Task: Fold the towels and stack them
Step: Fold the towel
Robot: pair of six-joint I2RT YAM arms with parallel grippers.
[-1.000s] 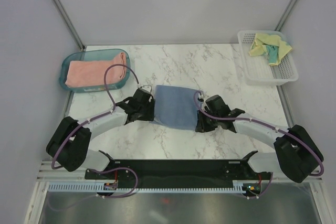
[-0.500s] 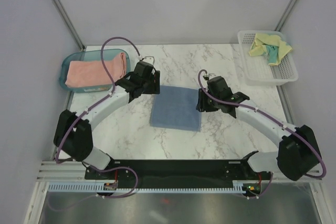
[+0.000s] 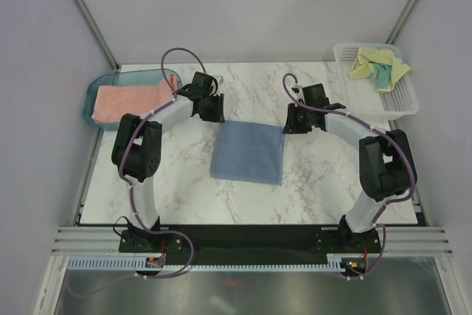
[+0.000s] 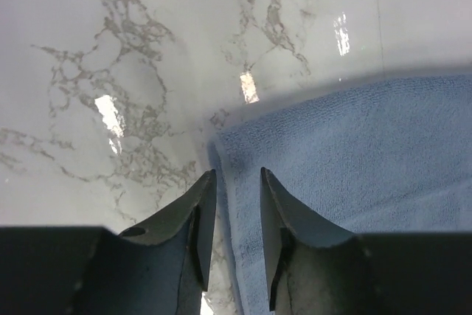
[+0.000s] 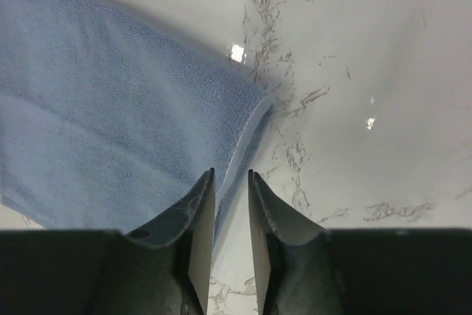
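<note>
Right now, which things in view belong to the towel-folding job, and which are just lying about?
Part of the job:
- blue towel, flat on the table
- pink towel, in the tray
- yellow-and-teal towel, crumpled in the basket

Just there:
- teal tray
- white mesh basket

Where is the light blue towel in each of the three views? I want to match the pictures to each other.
Top external: the light blue towel lies flat in the middle of the table.
Left wrist: the towel fills the lower right, with one corner near the centre.
Right wrist: the towel fills the upper left, with one corner pointing right.
Shared landmark: the white marble table top shows around the towel in every view.
</note>
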